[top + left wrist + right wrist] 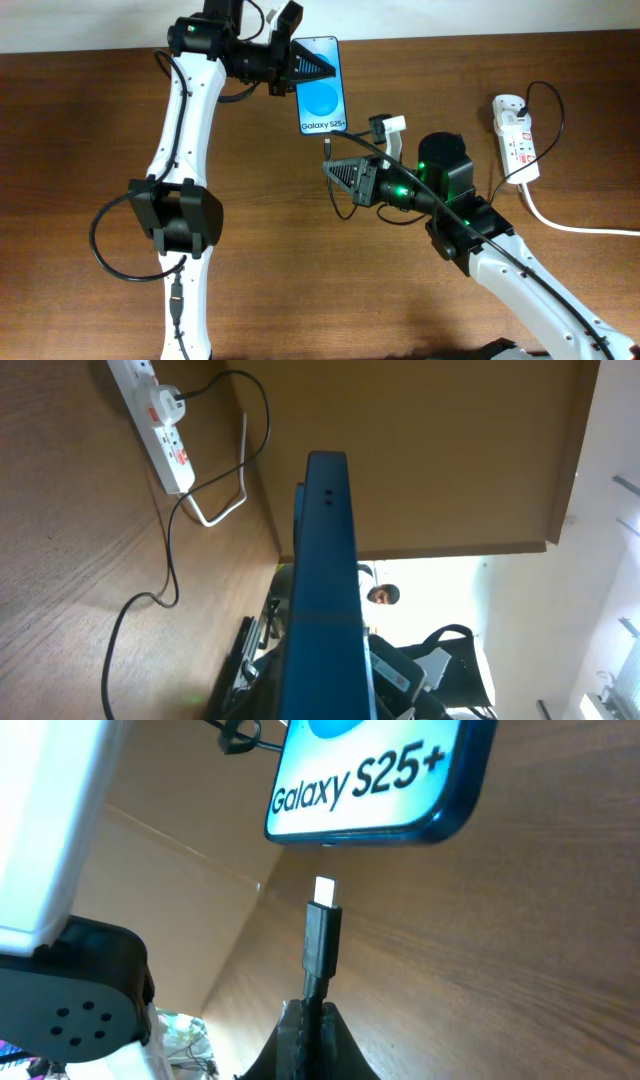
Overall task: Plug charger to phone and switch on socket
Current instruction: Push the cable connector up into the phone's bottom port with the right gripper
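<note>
Overhead, the left gripper (303, 68) is grasping the phone (322, 95) by its upper left edge, jaws clenched on the frame, at the tabletop's (100, 120) 12 o'clock side. The phone's long axis is running from 12 to 6 o'clock, its "Galaxy S25+" end facing 6. Just below that end the charger (322, 945) is pointing its plug tip (324, 890) toward 12 o'clock. In the right wrist view the tip is standing just apart from the phone's bottom edge, and the port itself is not showing. The right gripper (305, 1038) is pinching the charger right behind the plug, jaws clenched on it, so this arm is the nearer one for the insertion. At 3 o'clock the socket (515, 135) is lying well apart.
</note>
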### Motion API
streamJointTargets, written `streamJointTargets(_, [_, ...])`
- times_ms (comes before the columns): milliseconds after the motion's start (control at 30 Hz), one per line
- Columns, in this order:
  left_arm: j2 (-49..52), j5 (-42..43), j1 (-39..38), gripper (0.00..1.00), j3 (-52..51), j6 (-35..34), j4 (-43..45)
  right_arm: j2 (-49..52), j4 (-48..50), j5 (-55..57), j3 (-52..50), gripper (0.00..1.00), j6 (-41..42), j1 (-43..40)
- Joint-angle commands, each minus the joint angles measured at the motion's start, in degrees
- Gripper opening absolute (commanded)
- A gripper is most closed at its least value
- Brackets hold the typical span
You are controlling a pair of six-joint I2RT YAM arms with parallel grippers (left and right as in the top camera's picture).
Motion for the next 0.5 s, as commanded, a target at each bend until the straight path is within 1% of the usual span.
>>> streamJointTargets(0, [-1.0, 1.7, -0.3, 0.00, 0.9, -0.1, -0.1, 0.2, 0.1, -0.2, 0.3, 0.04, -0.8, -0.3])
streamJointTargets(467, [-1.0, 0.2, -2.0, 0.00, 0.9, 0.1, -0.1, 0.2, 0.7, 0.3, 0.3, 0.04, -0.8, -0.3])
